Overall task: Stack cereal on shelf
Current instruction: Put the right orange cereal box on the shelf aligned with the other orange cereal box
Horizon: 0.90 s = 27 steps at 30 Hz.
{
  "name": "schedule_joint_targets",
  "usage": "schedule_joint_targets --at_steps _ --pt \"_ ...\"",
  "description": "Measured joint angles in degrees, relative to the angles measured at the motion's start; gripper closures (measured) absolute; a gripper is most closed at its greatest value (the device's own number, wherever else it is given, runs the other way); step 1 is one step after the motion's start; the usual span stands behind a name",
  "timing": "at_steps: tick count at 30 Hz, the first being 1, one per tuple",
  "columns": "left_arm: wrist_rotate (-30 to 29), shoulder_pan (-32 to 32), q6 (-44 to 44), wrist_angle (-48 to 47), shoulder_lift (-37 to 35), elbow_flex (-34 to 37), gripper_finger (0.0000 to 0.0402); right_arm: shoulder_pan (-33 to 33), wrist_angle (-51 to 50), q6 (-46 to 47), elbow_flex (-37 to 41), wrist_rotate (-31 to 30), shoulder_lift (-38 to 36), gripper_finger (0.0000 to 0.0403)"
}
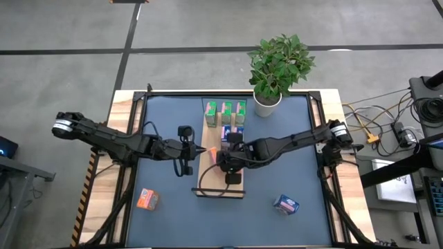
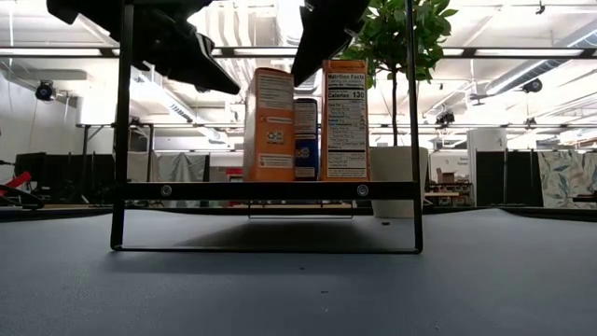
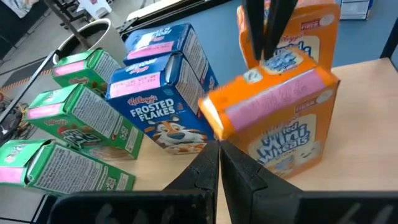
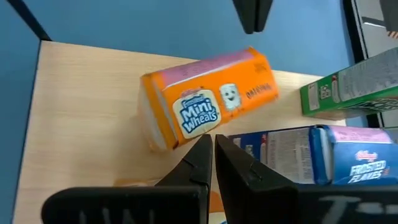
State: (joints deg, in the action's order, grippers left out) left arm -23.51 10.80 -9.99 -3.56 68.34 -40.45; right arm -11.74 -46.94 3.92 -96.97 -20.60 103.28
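On the shelf (image 1: 208, 181), mid-board, stands the orange box (image 3: 280, 106) now in play, upright in the low view but skewed against its row. A second orange box (image 3: 311, 31) stands just beside it. Seen from the left wrist, the box's long axis runs up from the board and its pink-labelled top faces the camera.

Left gripper (image 3: 219, 163): fingers closed to a thin slit, holding nothing, tips just short of the box's lower face. The box lies straight ahead of them. Right gripper (image 4: 210, 158): fingers likewise nearly shut and empty, hovering just above the same box from the opposite side. Both are close; from above, the right looks slightly nearer, sitting over the board itself. My read: a nudge to square the box, not a grasp.

Count, cereal:
- green, three, in a row at the shelf's far end (image 1: 225, 108)
- blue, two on the shelf (image 3: 163, 81), between green and orange; one loose on the desk (image 1: 286, 203), front right
- orange, two on the shelf; one loose on the desk (image 1: 147, 199), front left

Seven shelved, two still to come. A potted plant (image 1: 277, 66) stands at the desk's far edge, clear of the work.
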Motion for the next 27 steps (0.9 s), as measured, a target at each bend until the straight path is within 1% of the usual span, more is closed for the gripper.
schedule_joint_targets --at_steps 9,16,23,27 --pt "0.02 -0.21 -0.02 1.24 0.71 0.86 0.0402 -1.89 -0.55 1.45 -0.24 0.02 -0.09 0.0392" --pt "-0.23 -0.34 -3.49 5.33 5.18 0.86 0.0402 -1.89 -0.88 1.48 -0.24 -0.42 -1.1 0.0392" --pt "-10.16 -0.52 -5.79 6.03 7.17 0.46 0.0402 -2.02 -2.53 1.44 -0.26 -0.44 -3.6 0.0392" --pt "-9.29 -1.57 -8.23 8.41 7.41 0.44 0.0402 -2.02 -2.73 0.28 -0.17 -0.44 -4.44 0.0392"
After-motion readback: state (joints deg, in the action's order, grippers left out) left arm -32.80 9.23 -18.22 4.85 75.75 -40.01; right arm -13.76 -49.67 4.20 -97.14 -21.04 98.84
